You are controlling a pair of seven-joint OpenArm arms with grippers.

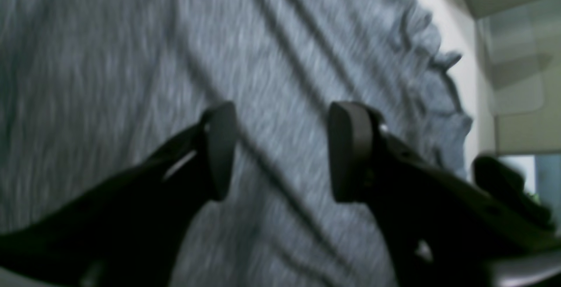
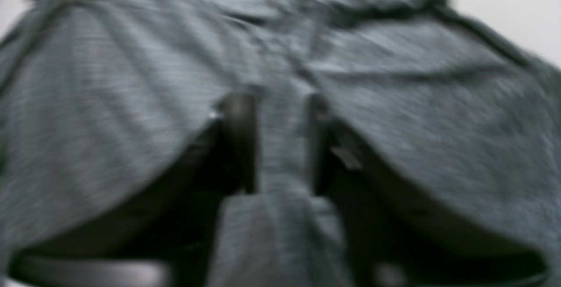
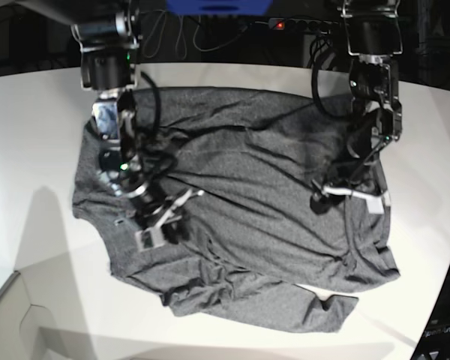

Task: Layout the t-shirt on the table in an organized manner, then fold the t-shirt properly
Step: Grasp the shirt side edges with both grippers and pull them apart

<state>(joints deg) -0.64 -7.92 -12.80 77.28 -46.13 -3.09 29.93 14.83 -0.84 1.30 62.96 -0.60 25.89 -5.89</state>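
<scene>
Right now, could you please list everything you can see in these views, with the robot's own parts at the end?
t-shirt: one, heathered dark grey, spread wrinkled over the middle of the table.
table: one, white, beneath the shirt, curved far edge.
power strip: one, dark with a red light, behind the table's far edge.
left tool: one, black, open over the shirt near its ruffled edge.
right tool: one, black, fabric ridge between its fingers; grip unclear.

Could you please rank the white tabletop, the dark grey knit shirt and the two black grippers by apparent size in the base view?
1. The white tabletop, largest.
2. The heathered dark grey knit shirt.
3. The black right gripper and black left gripper: they look alike in size, so I would not rank them.
</scene>
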